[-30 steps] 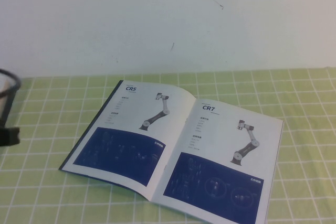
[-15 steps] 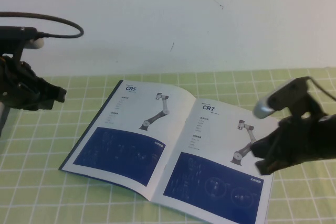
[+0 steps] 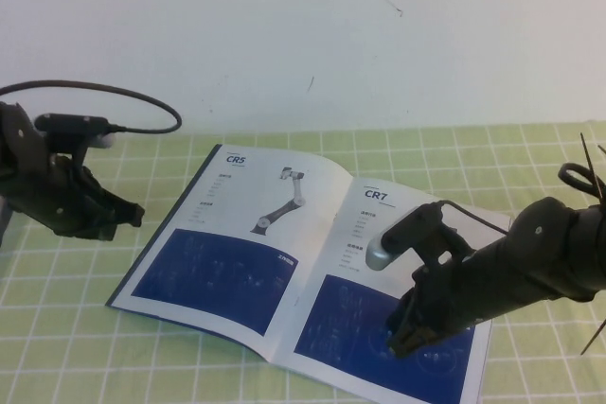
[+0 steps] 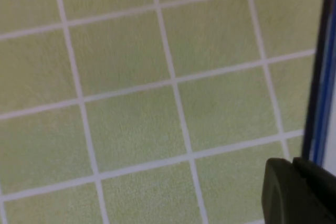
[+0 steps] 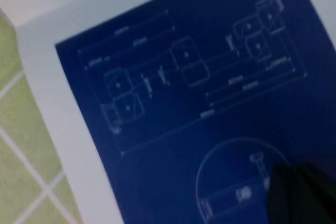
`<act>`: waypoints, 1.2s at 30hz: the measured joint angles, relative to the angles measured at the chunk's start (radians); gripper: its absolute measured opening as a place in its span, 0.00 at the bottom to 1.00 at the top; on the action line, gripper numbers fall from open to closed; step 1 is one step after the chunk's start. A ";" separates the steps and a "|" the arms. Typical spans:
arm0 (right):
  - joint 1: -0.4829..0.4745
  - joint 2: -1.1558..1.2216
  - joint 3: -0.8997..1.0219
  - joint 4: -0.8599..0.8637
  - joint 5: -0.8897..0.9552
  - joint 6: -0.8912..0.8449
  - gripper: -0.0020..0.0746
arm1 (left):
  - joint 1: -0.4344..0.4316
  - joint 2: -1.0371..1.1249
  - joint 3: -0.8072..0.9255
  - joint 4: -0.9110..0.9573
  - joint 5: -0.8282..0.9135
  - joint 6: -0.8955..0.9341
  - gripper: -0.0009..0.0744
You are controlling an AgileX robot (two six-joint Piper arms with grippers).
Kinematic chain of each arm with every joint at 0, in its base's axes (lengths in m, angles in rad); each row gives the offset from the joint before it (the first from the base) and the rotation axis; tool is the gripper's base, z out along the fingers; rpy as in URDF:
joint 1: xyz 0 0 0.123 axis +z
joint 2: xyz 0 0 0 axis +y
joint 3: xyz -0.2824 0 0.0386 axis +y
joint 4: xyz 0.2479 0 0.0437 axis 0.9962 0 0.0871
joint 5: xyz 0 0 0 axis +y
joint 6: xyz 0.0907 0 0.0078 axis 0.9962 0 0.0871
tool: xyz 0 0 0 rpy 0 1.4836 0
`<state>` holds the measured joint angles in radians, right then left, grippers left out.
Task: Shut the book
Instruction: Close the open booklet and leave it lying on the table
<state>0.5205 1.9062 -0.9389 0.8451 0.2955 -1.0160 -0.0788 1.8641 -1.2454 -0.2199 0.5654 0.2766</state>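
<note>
Two pages of the book [image 3: 256, 234] lie spread flat on the green checked cloth [image 3: 76, 328]. We read its spine [image 3: 317, 267] as a long line running away from the robot, slanting a little toward its right at the far end. Closing it means swinging one page over that line, so what matters is which gripper sits at a free outer edge. The right gripper [image 3: 402, 342] hangs directly over the blue panel [image 3: 350, 319] of the right-hand page. The paper is just beneath it, with the spine off to its inner side and the page's outer edge [image 3: 492, 309] to its outer side. We cannot tell whether it touches the sheet, nor whether it is wide or narrow. The left gripper [image 3: 128, 218] is over bare cloth, and the book starts just beside it on its inner side. Its wrist view shows the dark cover edge [image 4: 319, 77] close by and running lengthwise past it. Its opening is likewise something we cannot tell. Both arms are near, but in our judgement the left one is better placed to get under an edge, while the right one is already over its page.
</note>
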 joint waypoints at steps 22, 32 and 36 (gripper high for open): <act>0.000 0.053 -0.029 0.050 0.007 0.003 0.02 | -0.225 0.125 -0.029 -0.029 0.057 0.003 0.01; 0.000 0.038 -0.030 0.035 0.015 -0.083 0.02 | -0.353 0.016 -0.009 -0.214 0.132 0.014 0.01; 0.000 -0.008 -0.018 -0.054 0.047 -0.112 0.02 | -0.383 -0.054 -0.009 -0.362 0.132 0.088 0.01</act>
<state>0.5205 1.8978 -0.9567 0.7907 0.3426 -1.1283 -0.4614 1.8101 -1.2544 -0.5815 0.6972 0.3646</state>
